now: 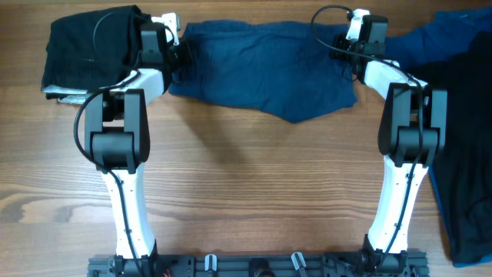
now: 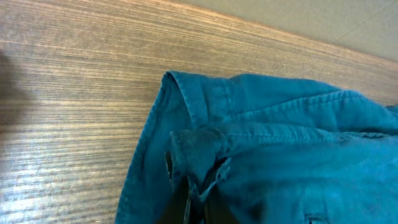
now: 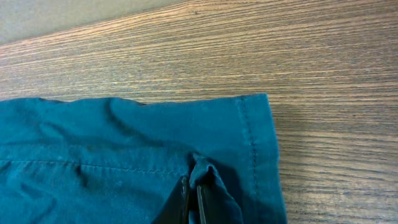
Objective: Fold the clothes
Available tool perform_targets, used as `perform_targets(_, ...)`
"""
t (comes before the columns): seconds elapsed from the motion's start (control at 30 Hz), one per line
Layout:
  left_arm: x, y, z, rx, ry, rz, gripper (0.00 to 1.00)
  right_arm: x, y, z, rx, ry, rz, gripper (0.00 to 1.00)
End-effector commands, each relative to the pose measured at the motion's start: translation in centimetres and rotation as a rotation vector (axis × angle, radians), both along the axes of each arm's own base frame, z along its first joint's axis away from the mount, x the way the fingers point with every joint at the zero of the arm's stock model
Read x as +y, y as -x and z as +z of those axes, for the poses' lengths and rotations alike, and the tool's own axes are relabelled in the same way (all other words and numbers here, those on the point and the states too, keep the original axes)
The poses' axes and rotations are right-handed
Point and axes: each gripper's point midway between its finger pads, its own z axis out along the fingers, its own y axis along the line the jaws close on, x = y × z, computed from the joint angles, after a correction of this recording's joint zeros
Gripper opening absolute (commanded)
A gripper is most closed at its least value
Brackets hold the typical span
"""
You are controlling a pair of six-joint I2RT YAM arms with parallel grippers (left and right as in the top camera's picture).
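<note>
The left arm point(image 1: 115, 142) and the right arm point(image 1: 411, 131) are raised from the near edge, bent at the elbow and stretched toward the far side. The left gripper point(image 1: 178, 54) is turned inward, as is the right gripper point(image 1: 342, 48). Each pair of jaws is pressed together, a pinch of the shorts point(image 1: 261, 69) being clamped between them

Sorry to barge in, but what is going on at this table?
Two robot arms are handling a pair of dark blue shorts spread along the far side of the table. The left fingers are shut on one end of them, the right fingers on the other. A folded black stack sits at the far left, and a loose pile of black and blue clothes lies at the right.
</note>
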Motion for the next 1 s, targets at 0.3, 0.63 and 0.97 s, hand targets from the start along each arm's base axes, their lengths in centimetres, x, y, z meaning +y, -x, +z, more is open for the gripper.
perform_targets(0.3, -0.2, 0.3, 9.9, -0.066, 0.005, -0.028, 0.04, 1.3, 1.6, 11.1, -0.073, -0.029, 0.065, 0.04)
perform_targets(0.63, 0.3, 5.4, 13.8, 0.057, -0.079, -0.082, 0.04, 2.3, 7.4, 14.2, 0.080, -0.009, 0.159, 0.05)
perform_targets(0.97, 1.2, 10.2, 17.9, 0.139, -0.101, -0.063, 0.04, 2.0, 13.8, 15.8, 0.247, 0.002, 0.222, 0.04)
